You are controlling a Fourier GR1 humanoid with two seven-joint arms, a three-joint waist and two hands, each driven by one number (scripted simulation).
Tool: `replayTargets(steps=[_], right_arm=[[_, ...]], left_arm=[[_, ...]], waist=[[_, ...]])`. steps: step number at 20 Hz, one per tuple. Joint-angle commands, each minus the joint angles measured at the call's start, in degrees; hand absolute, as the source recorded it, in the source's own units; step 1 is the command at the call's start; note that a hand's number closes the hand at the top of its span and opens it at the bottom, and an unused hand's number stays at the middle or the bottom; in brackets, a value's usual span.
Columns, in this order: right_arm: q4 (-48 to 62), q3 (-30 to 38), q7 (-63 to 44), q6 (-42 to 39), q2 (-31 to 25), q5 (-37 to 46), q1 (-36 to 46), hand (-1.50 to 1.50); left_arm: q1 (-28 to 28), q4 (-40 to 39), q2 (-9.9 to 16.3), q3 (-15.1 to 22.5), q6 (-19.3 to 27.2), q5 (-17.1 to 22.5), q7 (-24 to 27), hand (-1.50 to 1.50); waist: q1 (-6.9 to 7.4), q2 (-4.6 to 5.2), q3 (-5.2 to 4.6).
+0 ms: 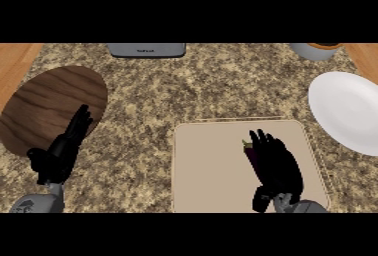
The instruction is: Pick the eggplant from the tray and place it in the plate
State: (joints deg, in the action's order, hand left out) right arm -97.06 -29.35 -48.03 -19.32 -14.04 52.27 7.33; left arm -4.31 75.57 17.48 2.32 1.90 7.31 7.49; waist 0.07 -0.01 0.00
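Right hand (277,167) lies over the eggplant (249,150) on my screen, fingers stretched out straight along it and not curled round, so I read nothing grasped yet. From big to small: the speckled counter (192,85) carries a dark wooden board (44,100) at left, the beige tray (210,170) where the eggplant lies near centre, and the white plate (347,110) at right, close beside it. My left hand (63,150) rests open over the board.
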Motion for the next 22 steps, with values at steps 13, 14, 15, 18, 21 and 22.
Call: replayTargets(steps=[13, 14, 15, 18, 21, 22], right_arm=[[19.3, 9.0, 12.8, 2.5, 3.6, 3.6, 4.8, 1.5], [16.4, 7.1, 16.0, 1.6, 0.1, 4.2, 1.1, 1.5], [22.0, 6.4, 17.0, 4.1, 2.9, 5.2, 3.8, 1.5], [19.9, 8.0, 19.8, 4.2, 0.6, 5.6, 2.3, 1.5], [24.6, 6.7, 19.9, 6.5, 4.3, 7.0, 4.8, 1.5], [22.3, 7.1, 19.2, 4.8, 4.5, 6.9, 5.5, 1.5]], left_arm=[[5.8, 5.6, -2.8, -2.4, -3.0, -3.0, -0.2, 0.0], [2.9, 3.7, -4.6, -2.0, -1.3, -3.8, -1.1, 0.0], [0.6, 2.5, -0.8, -4.4, -3.9, -2.9, -1.6, 0.0], [1.2, -0.3, -2.7, -4.7, -3.6, -3.8, 1.9, 0.0], [1.1, -1.0, -3.2, -4.3, -3.6, -4.2, 1.7, 0.0], [1.6, 1.5, -2.4, -5.0, -4.7, -3.2, 0.6, 0.0]], waist=[[0.39, 0.03, 0.02], [0.04, 0.02, 0.01], [0.22, 0.09, 0.02], [0.04, 0.03, 0.0], [0.26, 0.13, 0.01], [0.25, 0.04, 0.0]])
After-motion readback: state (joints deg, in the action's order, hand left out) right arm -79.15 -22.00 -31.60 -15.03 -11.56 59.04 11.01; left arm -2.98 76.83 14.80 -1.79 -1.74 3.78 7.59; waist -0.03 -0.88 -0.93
